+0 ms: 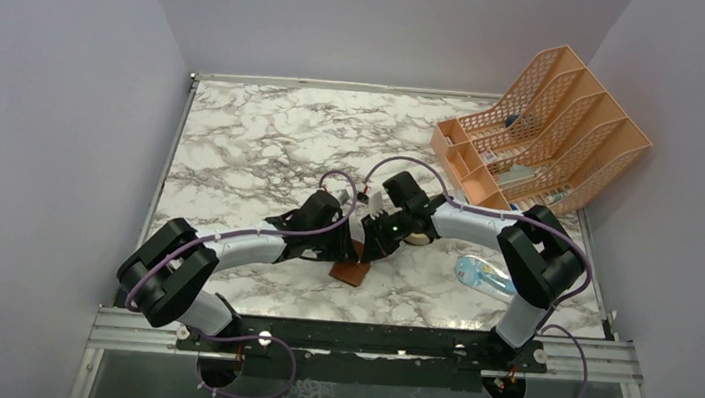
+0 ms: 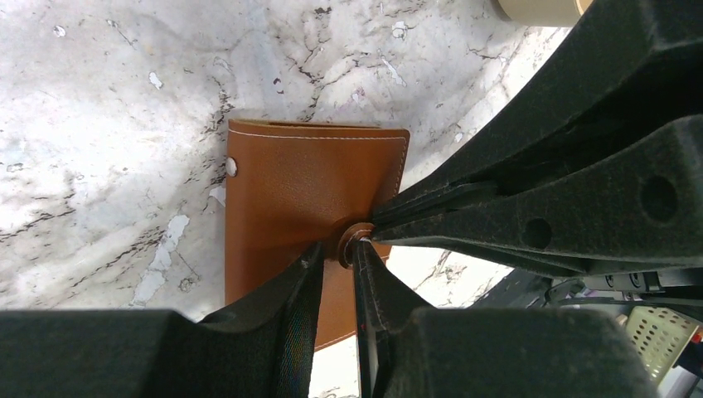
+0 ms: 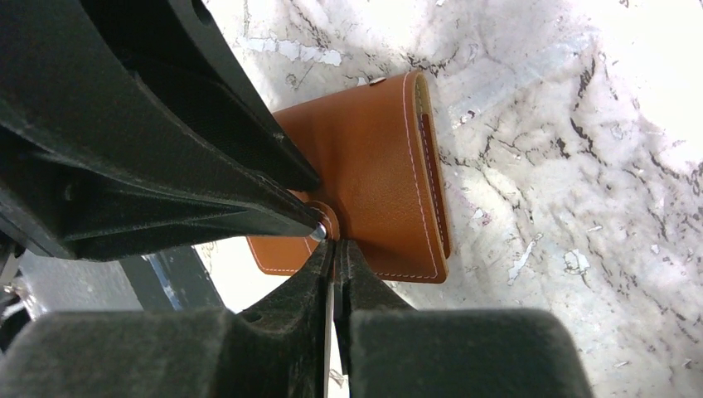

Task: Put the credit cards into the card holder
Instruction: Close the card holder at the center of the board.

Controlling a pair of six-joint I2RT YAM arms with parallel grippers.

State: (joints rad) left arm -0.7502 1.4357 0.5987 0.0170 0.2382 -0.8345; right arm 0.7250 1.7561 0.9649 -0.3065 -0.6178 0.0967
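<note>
Down on marble table (image 1: 240,133), near its front edge, brown holder (image 2: 307,182). Right gripper (image 3: 334,242) fingers pressed together, tips at snap (image 2: 352,239). Left gripper (image 2: 336,257) fingers slightly apart astride same spot; whether clamping, cannot tell.

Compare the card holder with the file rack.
The holder is small, smooth brown leather; the rack is large, pale orange mesh plastic. The left gripper and right gripper meet at the holder mid-table; the rack stands untouched at the far right corner. Both are warm orange-brown.
</note>
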